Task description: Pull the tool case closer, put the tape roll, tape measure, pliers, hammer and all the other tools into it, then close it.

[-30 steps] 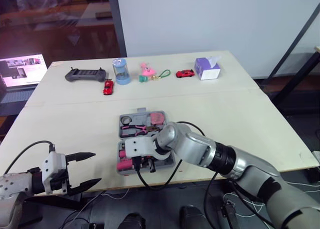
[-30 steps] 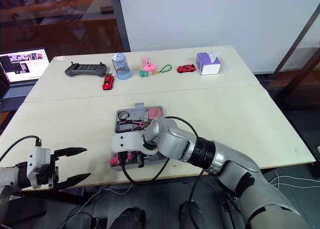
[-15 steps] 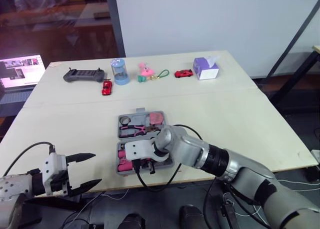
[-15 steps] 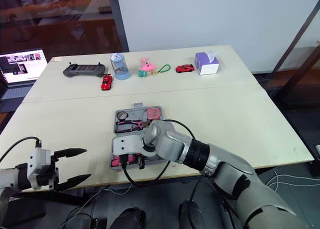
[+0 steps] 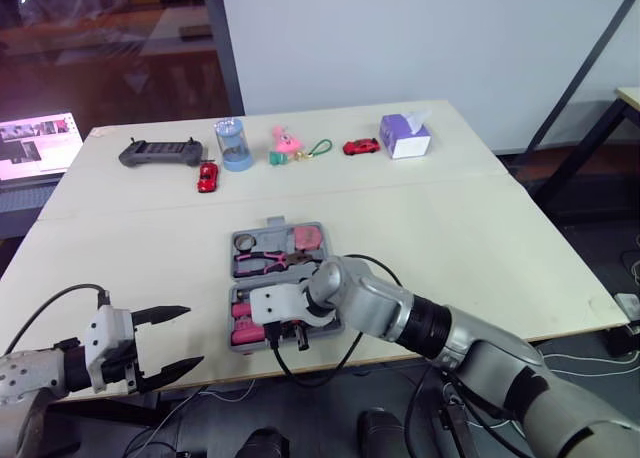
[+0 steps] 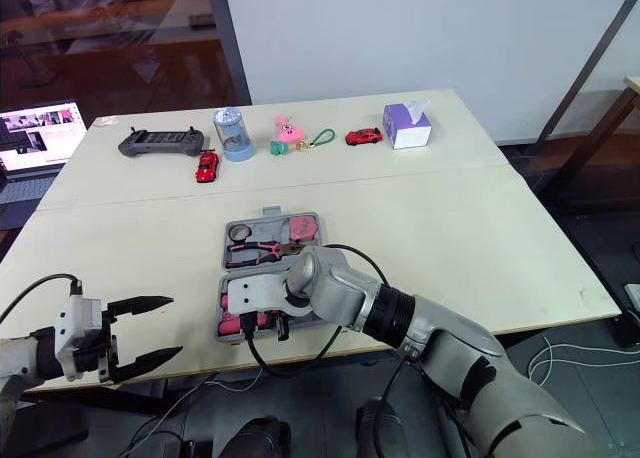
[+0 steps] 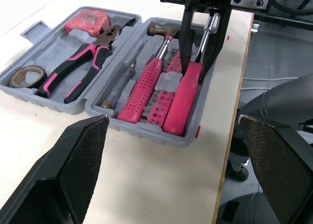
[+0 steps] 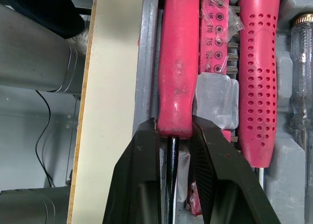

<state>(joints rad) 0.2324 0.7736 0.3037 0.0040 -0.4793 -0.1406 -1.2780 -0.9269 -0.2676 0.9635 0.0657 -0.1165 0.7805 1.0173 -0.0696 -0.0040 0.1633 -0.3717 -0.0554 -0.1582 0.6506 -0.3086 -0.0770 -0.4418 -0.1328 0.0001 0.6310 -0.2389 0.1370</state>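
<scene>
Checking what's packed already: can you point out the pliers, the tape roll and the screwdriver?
pliers (image 7: 91, 57), left wrist view, handles near the pivot.
tape roll (image 7: 13, 78), left wrist view, on its ring's rim.
screwdriver (image 8: 176, 77), right wrist view, mid pink handle.

Left hand (image 5: 192, 335) open, hovering low; right hand (image 8: 173, 128) pinching screwdriver (image 8: 177, 62), arm outstretched.

table (image 5: 480, 238): pale beige top, seam across it, spreads ahead of the fingers of the left gripper (image 5: 194, 335)
wall (image 5: 400, 38): plain white, far beyond those fingers, past the table's far edge
glass partition (image 5: 100, 48): dark, reflective, beside the wall; dark post (image 5: 221, 48) between
floor (image 5: 600, 228): dark grey, off the table's right side
laptop (image 5: 35, 143): lit screen, far ahead-left of the fingers
</scene>
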